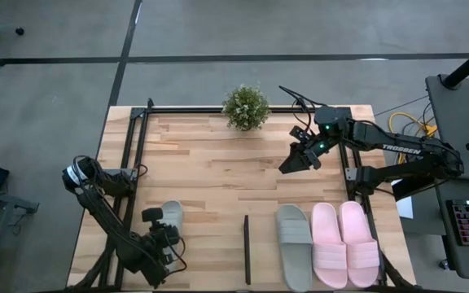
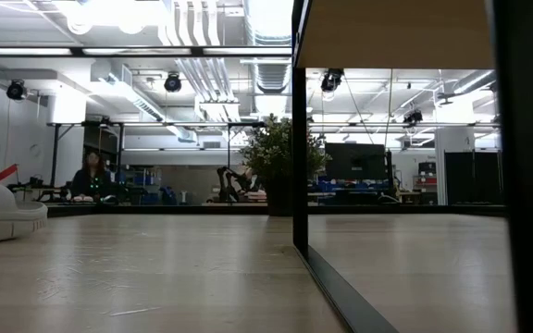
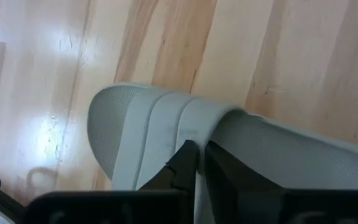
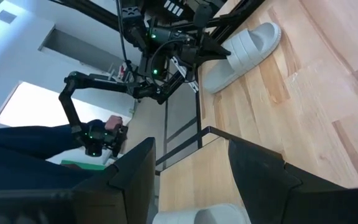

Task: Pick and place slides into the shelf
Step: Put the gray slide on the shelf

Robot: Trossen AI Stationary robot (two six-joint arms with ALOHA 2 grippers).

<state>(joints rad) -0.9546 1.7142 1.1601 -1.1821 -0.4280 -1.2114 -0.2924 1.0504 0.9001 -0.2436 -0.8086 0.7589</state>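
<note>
Pale wooden planks (image 1: 210, 171) make up the tabletop, framed by black metal rails (image 1: 139, 138), with grey floor all round it. One soft grey-green one-strap slide (image 1: 169, 216) lies at the table's left side, well apart from the thin black strip (image 1: 247, 248) that marks the shelf edge. Its partner, a second grey-green slide (image 1: 294, 240), already lies just right of that strip on the flat pale shelf panel (image 1: 263, 252), with the pale pink pair of slides (image 1: 344, 242) touching side by side beyond it.

The left gripper (image 1: 163, 241) sits at the strap of the lone slide. In the left wrist view its dark fingers (image 3: 185, 165) rest close together against the slide's strap (image 3: 166, 118), but whether they actually pinch any of it cannot be told.

From here the likely trouble is a weak hold: the strap is soft, so a shallow pinch could let the slide droop or slip out on the way over to the strip. A low carry could also catch the raised black strip. The free space between the strip and the grey-green slide looks narrow, so a skewed drop might land on that slide.

The right gripper (image 1: 293, 162) hovers beyond the shelf, towards the small potted plant (image 1: 245, 107), with its fingers (image 4: 135, 168) spread apart and holding nothing.
</note>
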